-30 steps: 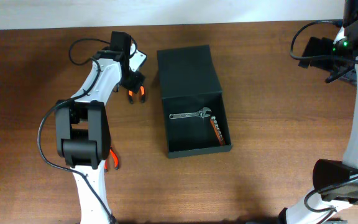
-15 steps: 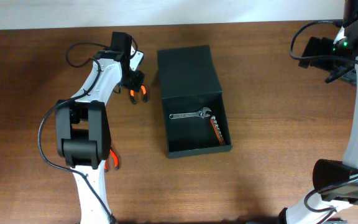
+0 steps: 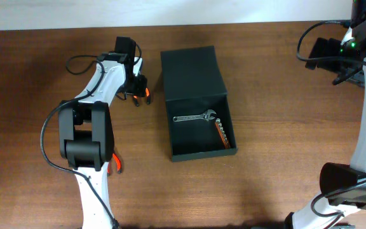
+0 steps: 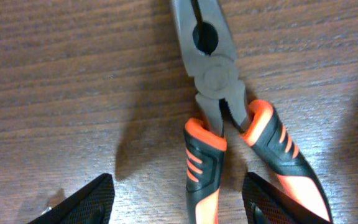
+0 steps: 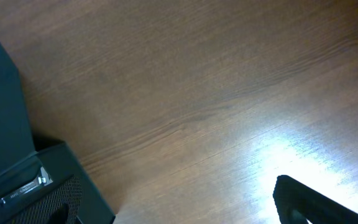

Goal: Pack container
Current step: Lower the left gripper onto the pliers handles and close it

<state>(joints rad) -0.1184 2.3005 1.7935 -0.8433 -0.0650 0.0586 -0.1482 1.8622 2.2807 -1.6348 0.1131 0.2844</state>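
Pliers (image 4: 218,81) with orange-and-black handles lie flat on the counter (image 3: 278,127), one handle between the jaws of the left gripper (image 4: 185,200). Those jaws stand released, one finger on each side of that handle, apart from it. The container (image 3: 192,73) sits near these jaws, off to one side, its lid flap folded back. Inside it lie a wrench (image 3: 194,117) and a row of bits (image 3: 222,133). The right gripper (image 3: 351,71) hangs well apart from the container; its jaws are released.
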